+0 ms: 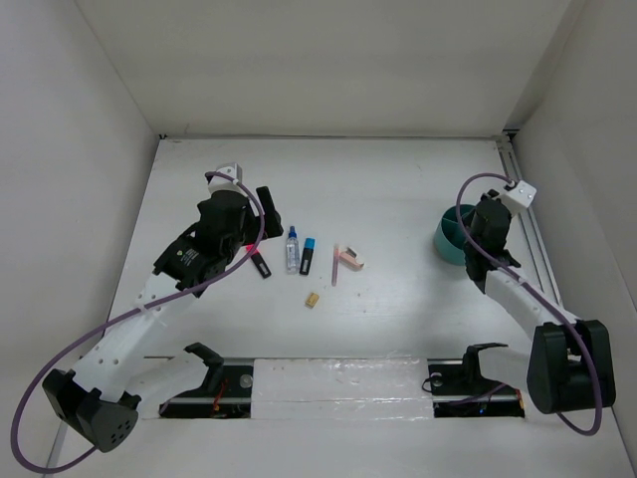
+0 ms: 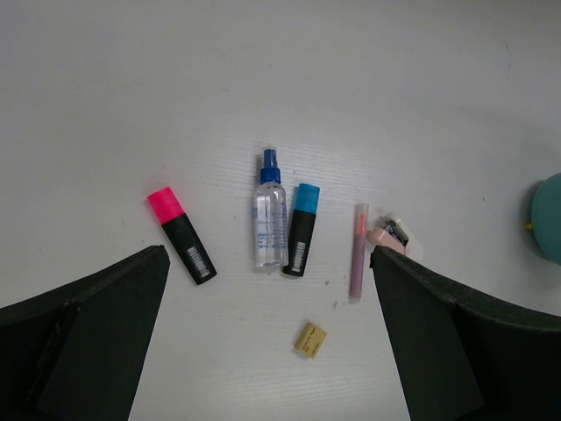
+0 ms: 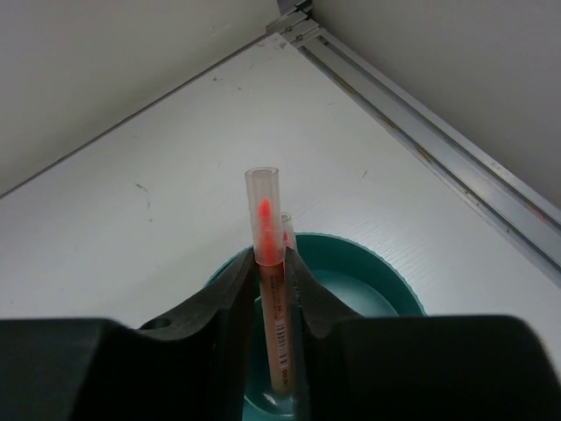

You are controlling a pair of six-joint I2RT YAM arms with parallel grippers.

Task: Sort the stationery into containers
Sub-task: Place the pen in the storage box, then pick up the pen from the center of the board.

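Observation:
My left gripper [image 1: 261, 224] is open and hangs above the loose stationery; in the left wrist view [image 2: 267, 289] its jaws stand wide apart. Below it lie a pink-capped marker [image 2: 181, 234], a clear blue-capped bottle [image 2: 270, 219], a blue-capped marker [image 2: 302, 228], a salmon pencil [image 2: 358, 250], a pink block [image 2: 390, 235] and a tan piece [image 2: 310, 339]. My right gripper [image 3: 270, 263] is shut on another salmon pencil [image 3: 267, 237], held upright with its lower end inside the teal cup [image 3: 377, 263]. A second pencil [image 3: 287, 230] stands in the cup behind it.
The cup [image 1: 445, 242] sits at the right of the table, close to a metal rail [image 1: 528, 229] along the right wall. White walls enclose the left, back and right. A strip with black fixtures [image 1: 338, 383] runs along the near edge.

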